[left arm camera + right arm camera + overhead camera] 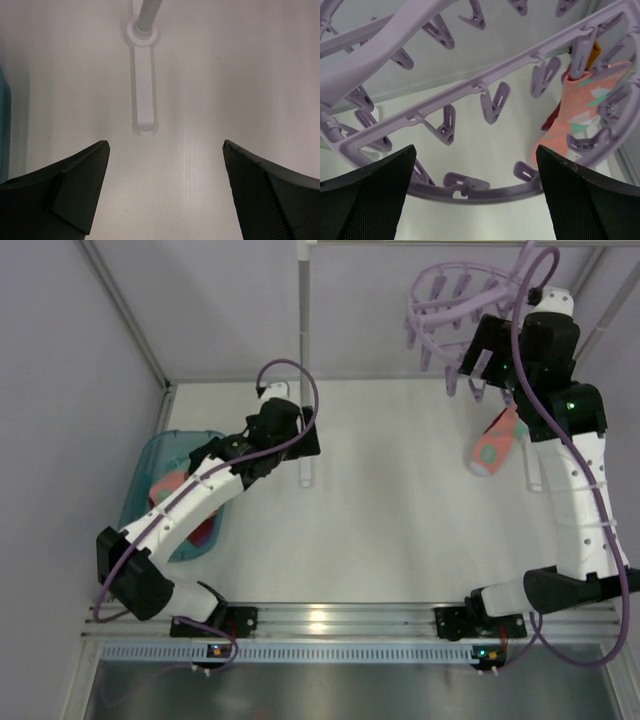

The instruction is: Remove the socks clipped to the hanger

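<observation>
Overhead, we see the hanger (pixel 440 310) at upper right, with the right gripper (pixel 478 362) up among its pegs and a pink sock (pixel 494 445) dangling below. The left gripper (pixel 295 432) sits mid-frame by the pole (pixel 304 360), right of the tub (pixel 150 465).

From the left wrist, our fingers stand wide apart over the table (pixel 200 75).

From the right wrist, our fingers are also spread apart under the ring. The sock hangs clipped at the frame's right.

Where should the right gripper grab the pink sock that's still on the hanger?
Probably the sock, just under its peg, pinched across the flat faces. It hangs limp from the hanger, longer than the pegs around it, so come in below peg level and pull down. The right gripper is open; the sock lies at the right edge of its wrist view.
</observation>
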You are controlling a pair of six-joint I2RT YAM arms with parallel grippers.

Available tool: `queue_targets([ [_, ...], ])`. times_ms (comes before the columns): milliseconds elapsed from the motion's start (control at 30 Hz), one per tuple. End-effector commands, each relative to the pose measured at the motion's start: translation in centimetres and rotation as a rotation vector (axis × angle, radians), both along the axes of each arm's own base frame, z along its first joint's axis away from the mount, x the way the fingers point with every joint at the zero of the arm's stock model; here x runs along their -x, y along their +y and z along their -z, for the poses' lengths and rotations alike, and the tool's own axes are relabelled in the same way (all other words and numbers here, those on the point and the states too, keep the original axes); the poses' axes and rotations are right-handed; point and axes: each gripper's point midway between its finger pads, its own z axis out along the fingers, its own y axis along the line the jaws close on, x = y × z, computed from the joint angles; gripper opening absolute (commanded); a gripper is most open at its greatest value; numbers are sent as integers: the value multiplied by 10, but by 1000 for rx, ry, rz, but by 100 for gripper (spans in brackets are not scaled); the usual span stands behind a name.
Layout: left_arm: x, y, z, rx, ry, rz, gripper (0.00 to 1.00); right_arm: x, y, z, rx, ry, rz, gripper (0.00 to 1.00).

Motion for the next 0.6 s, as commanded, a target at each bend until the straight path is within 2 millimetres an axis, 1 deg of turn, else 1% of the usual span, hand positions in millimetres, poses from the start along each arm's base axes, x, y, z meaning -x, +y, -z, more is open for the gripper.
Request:
queue_targets([
  [0,-3,-29,-11,19,-39,34,98,-17,33,8,-30,10,-146,100],
  [33,-1,-36,-8,10,-39,46,98,-20,42,10,-44,13,-175,99],
  [67,3,-53,-4,-3,-38,85,98,-26,56,12,-57,14,-228,99],
  [100,4,-62,-6,-11,-46,106,98,-27,74,14,-64,21,-281,99],
  [133,10,-75,-8,-38,-64,135,98,-29,84,8,-72,8,-315,100],
  [167,12,-82,-6,-58,-67,151,98,-34,103,15,-82,30,-375,100],
  [200,13,-91,1,-86,-60,168,98,-32,121,14,-91,34,-426,100],
  [233,19,-105,-4,-104,-79,205,98,-35,133,12,-102,32,-455,100],
  [267,20,-110,-2,-125,-87,210,98,-33,146,10,-116,32,-502,99],
  [300,22,-118,4,-145,-81,225,98,-32,154,8,-128,28,-523,99],
  [333,24,-123,5,-152,-83,238,98,-29,164,1,-146,10,-548,100],
  [367,28,-134,9,-158,-79,260,98,-28,171,-2,-159,3,-575,99],
  [433,31,-143,14,-164,-73,285,98,-25,175,-13,-174,-25,-593,99],
  [500,32,-150,18,-175,-72,300,98,-24,170,-19,-164,-36,-574,99],
  [533,33,-155,20,-185,-80,311,98,-22,167,-26,-153,-51,-565,100],
  [567,34,-158,22,-192,-83,319,98,-20,161,-29,-143,-59,-540,100],
])
